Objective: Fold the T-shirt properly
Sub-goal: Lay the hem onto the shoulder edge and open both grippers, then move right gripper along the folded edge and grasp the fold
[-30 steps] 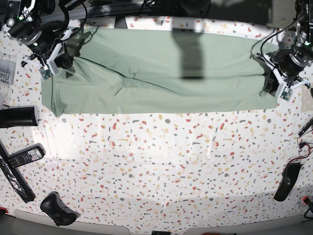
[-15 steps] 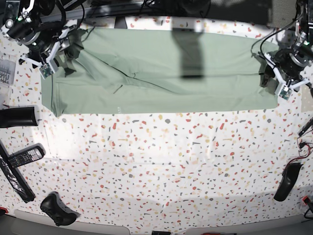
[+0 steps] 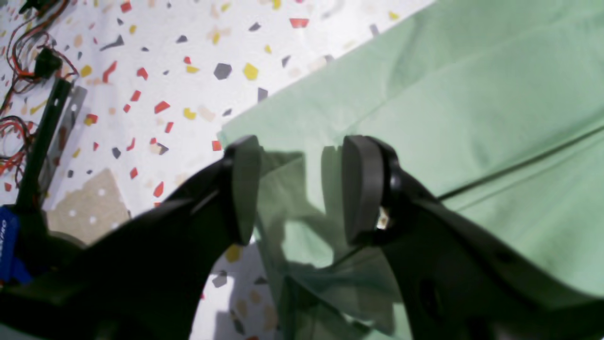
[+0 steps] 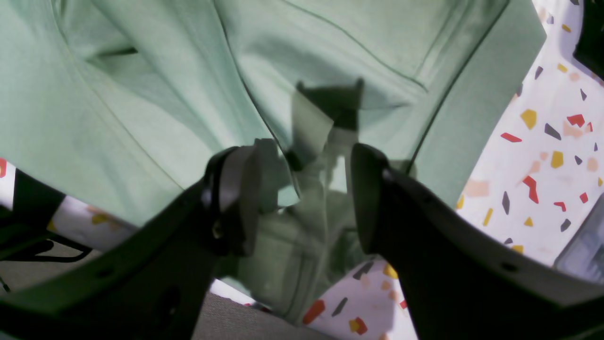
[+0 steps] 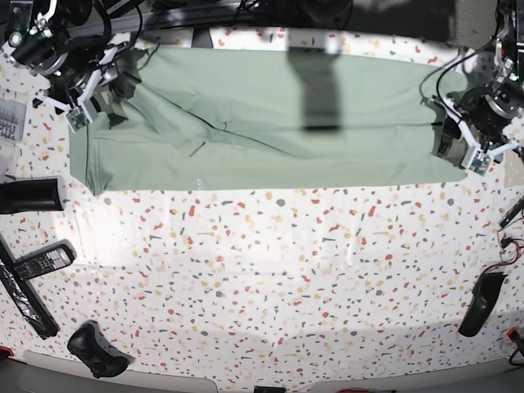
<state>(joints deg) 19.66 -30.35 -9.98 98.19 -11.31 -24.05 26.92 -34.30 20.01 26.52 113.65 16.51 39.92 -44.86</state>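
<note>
Both my claws stand spread: left claw (image 3: 299,189) over one end of the T-shirt (image 5: 270,123), right claw (image 4: 302,203) over the other. I should regrip both ends evenly, keeping edges aligned on the tabletop (image 5: 270,278).

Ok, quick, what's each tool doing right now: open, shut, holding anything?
Left tool: open, over the T-shirt edge, holding nothing.
Right tool: open, fabric loose below its fingers, not gripped.

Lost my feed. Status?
Left gripper and right gripper open, each over a T-shirt end. Shirt a long band, flat. Nothing in the way.
</note>
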